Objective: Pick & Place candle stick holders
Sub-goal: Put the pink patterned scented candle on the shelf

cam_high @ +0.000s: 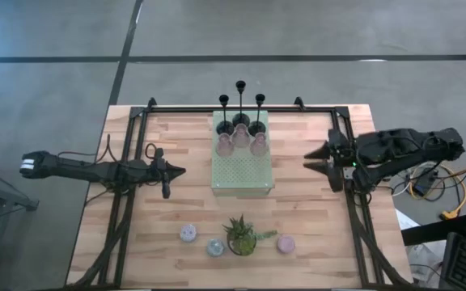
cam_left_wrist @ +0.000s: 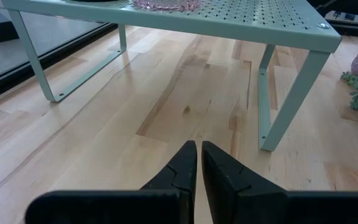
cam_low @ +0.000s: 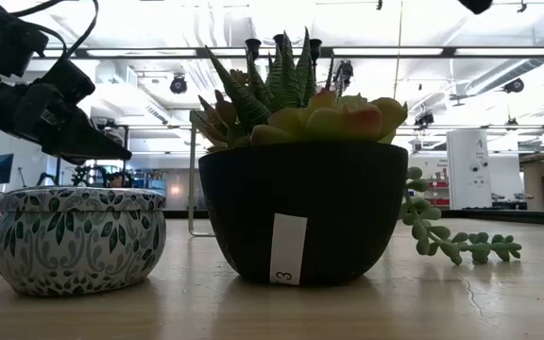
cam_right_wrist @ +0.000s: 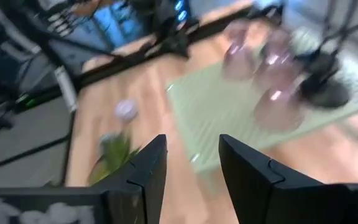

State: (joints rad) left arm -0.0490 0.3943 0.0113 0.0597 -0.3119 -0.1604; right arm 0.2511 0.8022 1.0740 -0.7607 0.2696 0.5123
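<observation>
Candle stick holders point(cam_high: 240, 129) stand between both hands, untouched.

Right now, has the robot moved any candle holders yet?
Cannot tell. Three black sticks and three pink glass holders stand on the green shelf. Three pastel cups sit by the plant. Left gripper shut, right gripper open, both empty.

One marking found: a white label point(cam_low: 288, 248) on the front of the black plant pot point(cam_low: 300, 208), low view. It is printed with a dark character near its lower end, apparently "3", possibly preceded by another character; this cannot be confirmed. No other text, brand, number or sign is legible on the table, shelf, holders, cups or arms in any view
</observation>
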